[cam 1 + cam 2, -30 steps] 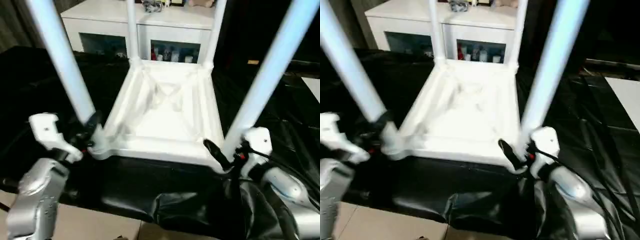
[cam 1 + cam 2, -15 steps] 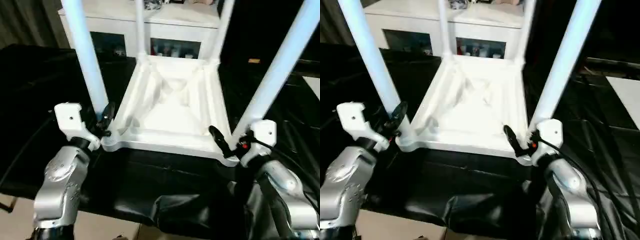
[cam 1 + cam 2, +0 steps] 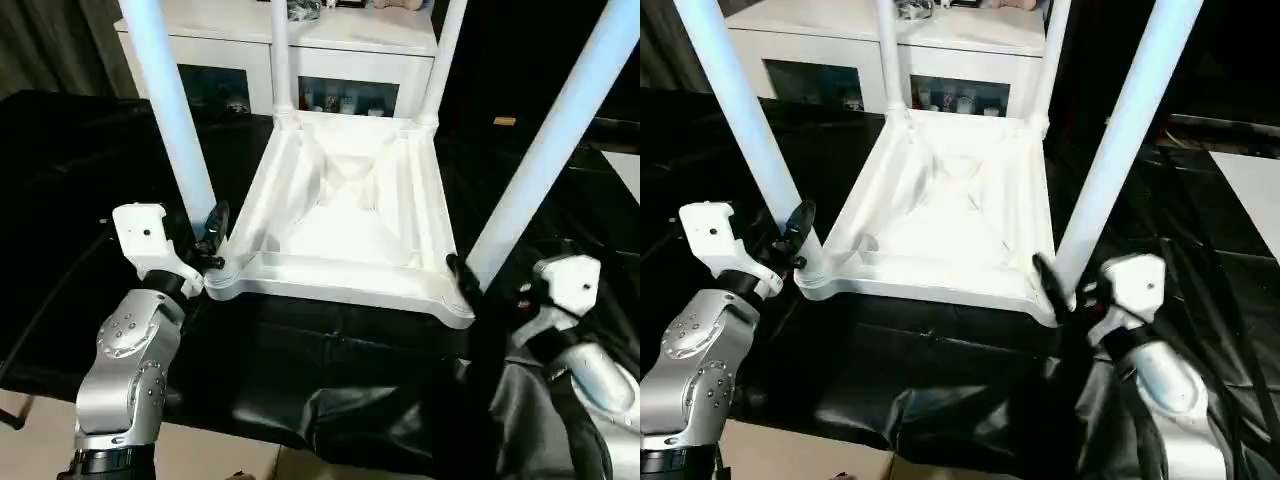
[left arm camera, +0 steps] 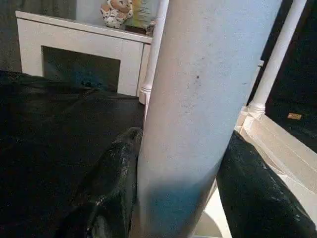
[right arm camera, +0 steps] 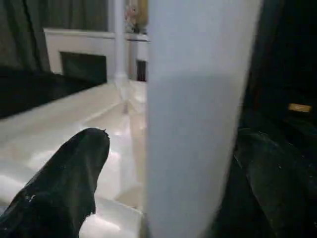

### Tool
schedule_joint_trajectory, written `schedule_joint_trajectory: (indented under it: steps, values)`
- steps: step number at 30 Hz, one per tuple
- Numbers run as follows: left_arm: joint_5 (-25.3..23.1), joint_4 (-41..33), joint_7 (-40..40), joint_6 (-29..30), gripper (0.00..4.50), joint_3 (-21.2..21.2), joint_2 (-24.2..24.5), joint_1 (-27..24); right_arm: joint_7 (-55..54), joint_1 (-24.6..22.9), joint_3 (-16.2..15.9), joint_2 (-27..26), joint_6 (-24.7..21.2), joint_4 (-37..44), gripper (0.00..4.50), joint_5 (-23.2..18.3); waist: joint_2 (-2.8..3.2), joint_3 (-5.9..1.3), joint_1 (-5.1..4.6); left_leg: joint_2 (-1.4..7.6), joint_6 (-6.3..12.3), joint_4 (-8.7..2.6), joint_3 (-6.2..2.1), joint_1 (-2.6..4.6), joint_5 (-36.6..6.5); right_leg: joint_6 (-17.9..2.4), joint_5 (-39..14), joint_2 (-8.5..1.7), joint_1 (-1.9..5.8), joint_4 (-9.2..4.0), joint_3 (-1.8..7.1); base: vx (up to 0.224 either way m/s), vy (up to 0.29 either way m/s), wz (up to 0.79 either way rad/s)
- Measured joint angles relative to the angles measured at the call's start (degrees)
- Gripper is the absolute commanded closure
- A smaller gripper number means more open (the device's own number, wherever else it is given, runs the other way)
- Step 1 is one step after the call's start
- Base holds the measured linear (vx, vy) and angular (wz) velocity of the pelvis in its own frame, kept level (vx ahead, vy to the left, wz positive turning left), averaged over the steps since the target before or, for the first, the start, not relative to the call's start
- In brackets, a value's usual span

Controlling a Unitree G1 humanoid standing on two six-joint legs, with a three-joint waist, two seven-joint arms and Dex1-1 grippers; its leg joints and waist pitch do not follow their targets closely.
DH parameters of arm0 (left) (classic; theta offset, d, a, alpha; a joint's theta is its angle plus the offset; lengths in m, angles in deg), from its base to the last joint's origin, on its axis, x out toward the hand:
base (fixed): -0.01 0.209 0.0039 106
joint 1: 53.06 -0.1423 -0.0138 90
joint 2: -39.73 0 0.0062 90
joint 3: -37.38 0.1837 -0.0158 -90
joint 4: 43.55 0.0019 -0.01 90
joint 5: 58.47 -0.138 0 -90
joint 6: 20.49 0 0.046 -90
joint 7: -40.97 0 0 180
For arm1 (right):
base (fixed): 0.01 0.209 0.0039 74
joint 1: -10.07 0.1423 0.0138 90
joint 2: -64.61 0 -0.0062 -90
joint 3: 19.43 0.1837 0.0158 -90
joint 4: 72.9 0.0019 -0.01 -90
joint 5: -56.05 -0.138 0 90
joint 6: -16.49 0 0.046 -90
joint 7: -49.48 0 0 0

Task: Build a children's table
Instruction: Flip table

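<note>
Children's table lies upside down mid-frame on black sheet, all four legs up. Left gripper clamps near-left leg just above its socket, fingers pressed to both sides. Right gripper spread wide around near-right leg, not squeezing. Likely seating legs: twist the tube in its socket, regripping between turns. Table's near edge sits close to the sheet's lower drop-off; cabinet crowds the top, more open room on the sides.
</note>
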Motion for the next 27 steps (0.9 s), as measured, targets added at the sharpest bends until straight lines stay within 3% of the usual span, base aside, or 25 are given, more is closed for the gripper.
schedule_joint_trajectory:
  steps: [2,6,16,20,24,27]
  values:
    - [0.0,0.0,0.0,0.0,2.46,0.0,0.0,0.0,-0.7,-0.4,0.1,-0.9,0.0,0.1,0.00,-0.3,-0.01,0.00,0.10,-0.01,0.00,0.01,0.02,-0.01,0.0,0.0,0.0,-0.01,0.00,-0.01,0.03,0.000,0.000,0.00]
    - [0.0,-0.1,0.0,0.0,2.46,-0.1,-0.1,0.0,2.1,-4.4,1.1,-1.0,-3.7,2.2,0.00,-6.6,0.01,0.00,0.13,-0.01,0.00,0.01,0.03,-0.02,0.0,-0.1,0.0,-0.01,0.00,-0.02,0.04,0.000,0.000,0.00]
    - [-0.1,0.1,-0.1,0.0,2.46,-0.4,-0.1,0.1,13.4,-11.0,4.1,5.7,-12.5,7.8,0.00,-20.1,0.02,0.00,0.12,0.00,0.00,0.01,0.01,0.01,0.0,0.1,-0.1,-0.01,0.00,-0.03,0.03,0.000,0.000,0.00]
    - [0.0,0.1,0.0,0.0,2.46,-0.3,-0.2,0.1,19.3,-13.7,3.0,10.0,-16.9,10.6,0.41,-23.8,-0.01,-0.01,0.25,0.01,0.00,0.01,0.00,-0.01,0.0,0.1,-0.1,0.00,0.02,-0.05,0.02,0.000,0.000,0.00]
    - [-0.1,0.1,0.0,0.0,2.46,-0.5,-0.1,0.1,20.1,-12.6,0.4,9.8,-18.1,11.4,0.82,-24.0,-0.07,0.01,0.20,0.01,0.01,0.02,0.00,-0.01,0.0,0.1,-0.1,-0.01,0.01,-0.05,0.01,0.000,0.000,0.00]
    - [0.0,0.2,0.0,0.0,2.46,-0.6,-0.2,0.1,16.1,-8.2,-4.5,8.8,-17.9,10.4,0.87,-17.1,-0.18,-0.02,0.10,0.00,0.00,0.03,0.00,-0.01,0.0,0.1,-0.1,-0.01,0.00,-0.05,0.01,0.000,0.000,0.00]
